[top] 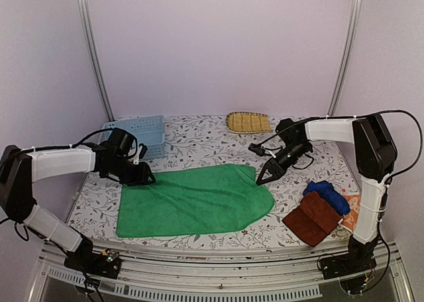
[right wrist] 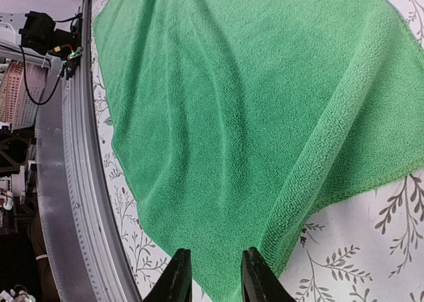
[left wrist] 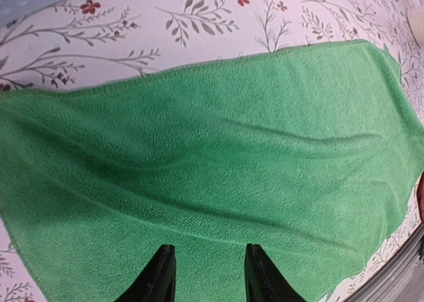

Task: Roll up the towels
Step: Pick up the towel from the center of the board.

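Your green towel (top: 195, 199) lies spread flat and unrolled on the flowered table (top: 199, 140), from the centre down toward 6 o'clock, its near edge close to the table's front rail. Its 3 o'clock end tapers to a rounded shape, and your right wrist view shows a strip along that end's edge that looks turned over.

Your left gripper (top: 147, 179) sits at the towel's 10 o'clock corner. In the left wrist view its two black fingers (left wrist: 159, 275) stand well apart over the cloth, which lies smooth between them with nothing bunched, so those jaws are open and hold nothing.

Your right gripper (top: 262, 179) points down at the towel's 2 o'clock corner. From the right wrist camera its fingers (right wrist: 177, 279) show a narrower gap with green cloth visible through it. The jaws are apart, and you cannot tell from these views whether the tips touch the towel.

The other towels are heaped at the table's 4 o'clock, well apart from the green one. The reddish-brown towel (top: 313, 217) is folded and nearest the front, the blue towel (top: 328, 195) lies bunched just behind it and touching, and a sliver of the orange towel (top: 351, 208) shows at their 3 o'clock side.

A pale blue basket (top: 142, 133) stands at 10 o'clock, a straw tray (top: 248, 122) at 12 to 1 o'clock
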You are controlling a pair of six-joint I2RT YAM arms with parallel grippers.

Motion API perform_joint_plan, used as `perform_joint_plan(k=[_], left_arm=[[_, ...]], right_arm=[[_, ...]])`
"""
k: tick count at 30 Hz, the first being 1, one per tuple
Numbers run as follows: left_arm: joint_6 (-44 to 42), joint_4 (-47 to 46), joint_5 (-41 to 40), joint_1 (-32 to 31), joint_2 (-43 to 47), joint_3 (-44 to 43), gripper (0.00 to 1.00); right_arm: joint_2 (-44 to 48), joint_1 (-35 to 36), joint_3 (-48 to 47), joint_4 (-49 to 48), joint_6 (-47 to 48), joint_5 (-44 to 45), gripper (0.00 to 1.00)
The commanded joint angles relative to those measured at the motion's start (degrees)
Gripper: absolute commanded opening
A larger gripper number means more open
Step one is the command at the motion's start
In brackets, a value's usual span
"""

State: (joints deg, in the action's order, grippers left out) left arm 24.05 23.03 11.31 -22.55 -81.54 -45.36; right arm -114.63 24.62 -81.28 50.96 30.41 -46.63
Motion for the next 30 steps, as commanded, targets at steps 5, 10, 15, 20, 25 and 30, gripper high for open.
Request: perform_joint_plan(k=[5, 10, 15, 20, 25, 30], left_arm=[[-0.9, 7.7, -1.7, -0.4, -6.3, -11.4, 0.39], [-1.6, 8.4, -5.8, -0.3, -3.4, -12.9, 0.41], [-1.8, 5.3, -7.6, -0.1, -4.4, -12.4, 0.40], [-1.5, 0.0, -7.6, 0.0, 2.7, -5.8, 0.40], [2.6, 1.0, -12.7, 0.6, 10.1, -1.1, 0.37], [4.1, 1.7, -15.7, 6.8, 11.3, 1.0, 0.51]], right_arm=[[5.6, -0.1, 1.2, -1.2, -1.6, 2.2, 0.30], [7.6, -0.1, 4.5, -2.2, 0.1, 7.6, 0.32], [8.5, -0.1, 6.9, -4.6, -0.3, 10.1, 0.36], [10.9, -0.3, 4.6, -3.8, 0.0, 13.2, 0.36], [10.8, -1.8, 3.2, -7.6, -2.9, 18.3, 0.35], [3.8, -2.1, -3.1, -9.3, -5.0, 21.1, 0.34]])
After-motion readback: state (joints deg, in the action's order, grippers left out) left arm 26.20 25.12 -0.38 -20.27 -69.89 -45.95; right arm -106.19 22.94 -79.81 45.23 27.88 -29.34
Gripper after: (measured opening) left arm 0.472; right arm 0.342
